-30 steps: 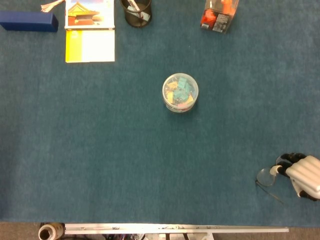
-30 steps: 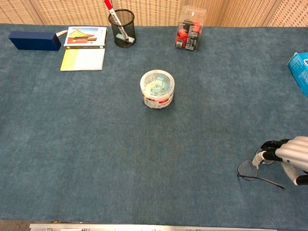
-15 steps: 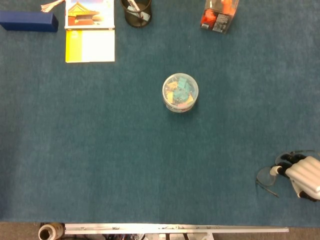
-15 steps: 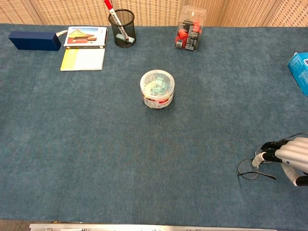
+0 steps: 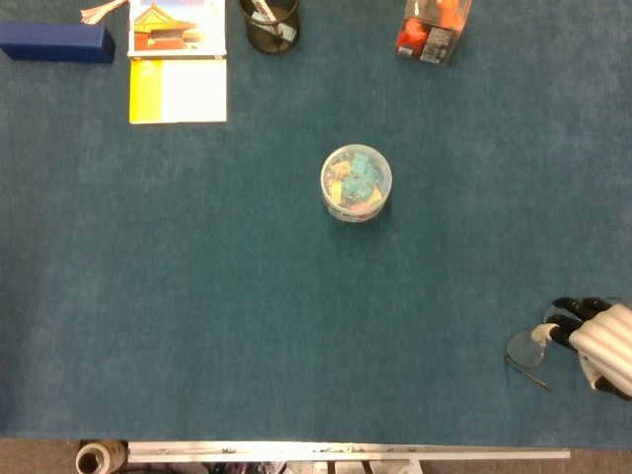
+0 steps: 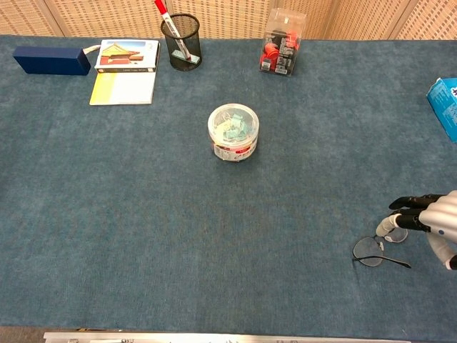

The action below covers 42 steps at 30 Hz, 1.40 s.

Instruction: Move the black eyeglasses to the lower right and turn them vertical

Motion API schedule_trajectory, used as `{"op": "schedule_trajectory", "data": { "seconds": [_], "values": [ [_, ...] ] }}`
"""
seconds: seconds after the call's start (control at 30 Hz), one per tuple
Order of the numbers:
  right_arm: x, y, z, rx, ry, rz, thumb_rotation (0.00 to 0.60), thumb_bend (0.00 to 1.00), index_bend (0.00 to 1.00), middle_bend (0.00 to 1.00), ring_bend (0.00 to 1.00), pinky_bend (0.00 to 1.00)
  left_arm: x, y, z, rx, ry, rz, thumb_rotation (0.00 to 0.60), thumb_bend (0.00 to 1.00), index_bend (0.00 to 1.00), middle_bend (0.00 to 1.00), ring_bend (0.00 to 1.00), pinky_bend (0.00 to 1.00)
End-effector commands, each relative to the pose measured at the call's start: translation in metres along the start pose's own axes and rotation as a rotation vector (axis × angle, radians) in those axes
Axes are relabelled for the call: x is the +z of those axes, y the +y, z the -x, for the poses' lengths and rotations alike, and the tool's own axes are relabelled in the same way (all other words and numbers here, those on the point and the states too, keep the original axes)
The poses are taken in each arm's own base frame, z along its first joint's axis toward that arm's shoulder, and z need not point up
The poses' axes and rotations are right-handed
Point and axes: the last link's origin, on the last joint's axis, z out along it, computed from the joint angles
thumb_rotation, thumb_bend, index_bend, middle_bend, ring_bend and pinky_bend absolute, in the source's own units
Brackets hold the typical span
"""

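My right hand, fingers spread and holding nothing, touches the black eyeglasses near the table's lower-right edge.

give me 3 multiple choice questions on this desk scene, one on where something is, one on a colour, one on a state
1. Where do the thin black-framed eyeglasses lie?
A. near right corner of the blue felt table
B. beside the books
C. in the pen cup

2. What colour is the long flat box at far left?
A. red
B. dark blue
C. white

3. How does the black mesh pen cup stand?
A. tipped over
B. upside down
C. upright, holding a red pen

Answers:
1 A, they lie near the front edge by the right hand.
2 B, its visible faces are navy.
3 C, its open rim faces up.
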Motion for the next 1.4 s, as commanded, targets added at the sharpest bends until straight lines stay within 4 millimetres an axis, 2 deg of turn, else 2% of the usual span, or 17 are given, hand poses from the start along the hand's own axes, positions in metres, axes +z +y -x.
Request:
{"op": "schedule_trajectory", "data": {
  "seconds": [0.03, 0.47, 0.73, 0.9, 1.07, 1.4],
  "values": [
    [-0.004, -0.004, -0.005, 0.010, 0.023, -0.015, 0.600, 1.00, 0.25, 0.29, 0.11, 0.21, 0.000, 0.000, 0.000, 0.001, 0.000, -0.001, 0.600, 0.38, 0.47, 0.54, 0.40, 0.53],
    [-0.016, -0.021, -0.029, 0.012, 0.158, -0.111, 0.600, 0.97, 0.28, 0.31, 0.12, 0.21, 0.000, 0.000, -0.001, -0.005, 0.002, -0.002, 0.600, 0.38, 0.48, 0.54, 0.40, 0.53],
    [-0.011, -0.030, -0.030, -0.010, 0.207, -0.177, 0.600, 0.82, 0.28, 0.32, 0.13, 0.23, 0.000, -0.001, -0.001, -0.006, 0.002, -0.003, 0.600, 0.38, 0.48, 0.54, 0.40, 0.53],
    [-0.007, -0.036, -0.030, -0.033, 0.290, -0.222, 0.600, 0.68, 0.28, 0.32, 0.14, 0.23, 0.000, -0.001, -0.002, -0.010, 0.003, -0.005, 0.600, 0.38, 0.48, 0.54, 0.40, 0.53],
    [-0.004, -0.041, -0.029, -0.036, 0.336, -0.260, 0.600, 0.61, 0.28, 0.32, 0.14, 0.23, 0.000, -0.002, -0.002, -0.011, 0.004, -0.005, 0.600, 0.38, 0.47, 0.54, 0.40, 0.53],
    [0.000, -0.044, -0.025, -0.056, 0.321, -0.294, 0.600, 0.52, 0.28, 0.32, 0.14, 0.23, 0.000, -0.001, -0.001, -0.007, 0.003, -0.005, 0.600, 0.38, 0.48, 0.54, 0.40, 0.53]
  ]
}}
